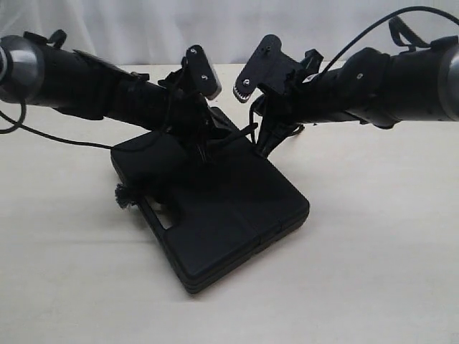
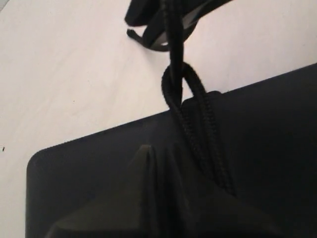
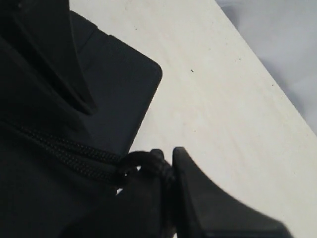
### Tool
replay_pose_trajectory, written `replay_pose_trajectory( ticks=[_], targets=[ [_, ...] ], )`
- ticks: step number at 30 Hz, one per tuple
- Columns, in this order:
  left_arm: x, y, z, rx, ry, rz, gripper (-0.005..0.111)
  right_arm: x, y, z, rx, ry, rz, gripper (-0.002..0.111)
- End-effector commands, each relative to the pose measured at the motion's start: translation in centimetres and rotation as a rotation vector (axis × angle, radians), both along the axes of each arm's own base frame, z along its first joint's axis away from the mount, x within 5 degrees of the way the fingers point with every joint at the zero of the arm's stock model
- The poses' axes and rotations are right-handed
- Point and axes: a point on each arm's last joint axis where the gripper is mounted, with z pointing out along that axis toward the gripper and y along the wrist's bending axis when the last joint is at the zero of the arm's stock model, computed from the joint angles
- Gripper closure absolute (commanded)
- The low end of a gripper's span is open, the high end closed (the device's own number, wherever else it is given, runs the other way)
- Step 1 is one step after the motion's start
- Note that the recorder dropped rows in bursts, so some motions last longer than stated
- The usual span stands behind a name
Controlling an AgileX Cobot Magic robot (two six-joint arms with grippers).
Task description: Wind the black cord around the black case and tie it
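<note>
The black case (image 1: 237, 215) lies flat on the table, its handle slot toward the near left. The black cord (image 2: 198, 129) runs as two braided strands across the lid and crosses in a small loop at the case's far edge. Its frayed tuft (image 1: 122, 195) sticks out beside the handle edge. My left gripper (image 2: 163, 153) hovers low over the lid with its jaws together, and the strands lead into them. My right gripper (image 3: 166, 158) is shut on the cord (image 3: 74, 153) just past the case's (image 3: 124, 84) edge. In the exterior view both grippers, left (image 1: 201, 140) and right (image 1: 267, 143), meet over the far side.
The pale table (image 1: 373, 251) spreads around the case on all sides. A thin robot cable (image 1: 57, 136) hangs below the arm at the left. A grey cloth backdrop (image 1: 229, 29) hangs behind the table's far edge.
</note>
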Motion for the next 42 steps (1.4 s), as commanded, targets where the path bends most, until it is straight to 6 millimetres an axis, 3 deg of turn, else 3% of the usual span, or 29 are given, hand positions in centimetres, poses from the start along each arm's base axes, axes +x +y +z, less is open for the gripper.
replay_pose_trajectory(
  ticks=[1, 9, 15, 23, 28, 34, 38, 42],
  targets=[
    [0.3, -0.2, -0.8, 0.053, -0.03, 0.01, 0.107, 0.1, -0.9, 0.1, -0.016, -0.076, -0.051, 0.104],
    [0.3, -0.2, -1.1, 0.058, -0.025, 0.013, 0.107, 0.9, -2.3, 0.4, 0.017, -0.113, -0.146, 0.104],
    [-0.2, -0.3, -2.9, 0.133, -0.018, -0.11, 0.107, 1.5, -3.4, -0.1, 0.038, -0.089, -0.202, 0.104],
    [-0.3, -0.2, -3.4, 0.15, -0.015, -0.129, 0.107, 3.0, -5.3, -4.3, -0.015, -0.046, -0.285, 0.104],
    [-0.3, -0.2, -3.4, 0.147, -0.013, -0.132, 0.107, 3.5, -5.5, -5.7, -0.039, -0.058, -0.309, 0.104],
    [-0.3, -0.2, -3.4, 0.158, -0.018, -0.147, 0.107, 4.4, -8.2, -8.9, -0.093, -0.029, -0.381, 0.104],
    [-0.3, -0.2, -3.4, 0.158, -0.018, -0.147, 0.107, 4.7, -10.4, -9.9, -0.083, 0.007, -0.452, 0.104],
    [-0.3, -0.2, -3.5, 0.16, -0.019, -0.148, 0.107, 4.7, -10.5, -9.9, -0.085, 0.007, -0.453, 0.104]
  ],
)
